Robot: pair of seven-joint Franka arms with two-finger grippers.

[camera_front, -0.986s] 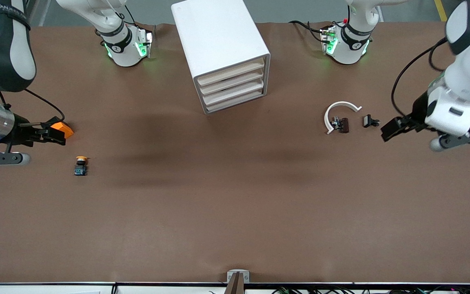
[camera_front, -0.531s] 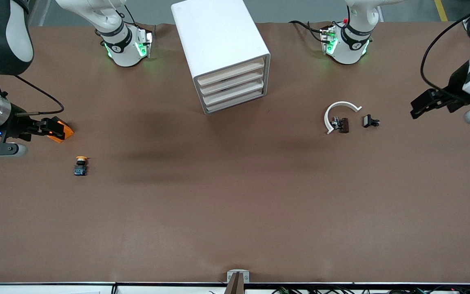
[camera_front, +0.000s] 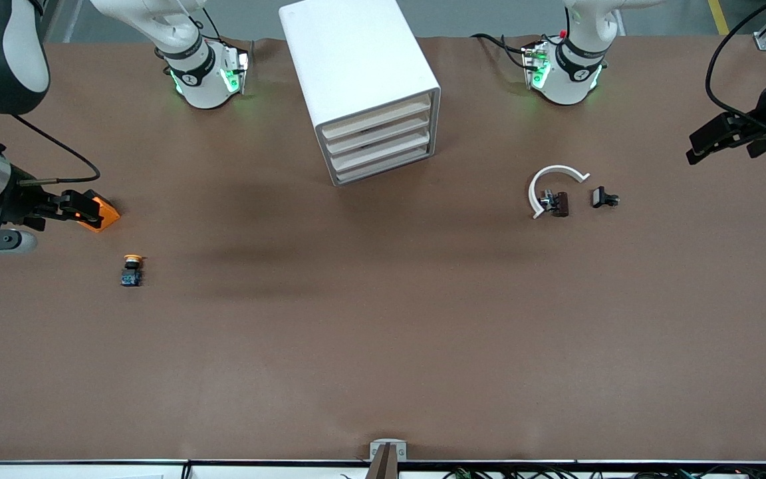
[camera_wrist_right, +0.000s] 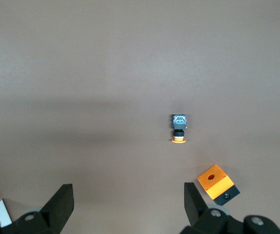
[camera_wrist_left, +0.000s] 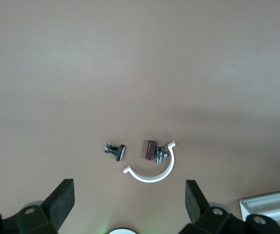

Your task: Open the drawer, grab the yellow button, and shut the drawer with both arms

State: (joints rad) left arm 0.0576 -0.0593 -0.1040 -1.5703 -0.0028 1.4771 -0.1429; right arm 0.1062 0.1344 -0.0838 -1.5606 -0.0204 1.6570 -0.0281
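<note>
The white cabinet [camera_front: 356, 60] stands between the two bases, and its top drawer [camera_front: 376, 120] is shut like the two below it. The button [camera_front: 131, 269], with an orange cap and a blue base, lies on the table toward the right arm's end; it also shows in the right wrist view [camera_wrist_right: 179, 129]. My right gripper [camera_front: 80, 206] is open and empty in the air over the orange block [camera_front: 105, 214]; its fingers [camera_wrist_right: 62, 204] stand wide apart. My left gripper [camera_front: 705, 146] is open and empty, high over the left arm's end of the table.
The orange square block [camera_wrist_right: 218, 184] lies near the button. A white C-shaped ring [camera_front: 552, 181], a brown clip [camera_front: 559, 203] and a black clip [camera_front: 602, 197] lie toward the left arm's end; they also show in the left wrist view [camera_wrist_left: 152, 170].
The left arm has drawn back toward its own end of the table. The left gripper moved the most, away from the clips. The button, block and drawers have not moved.
</note>
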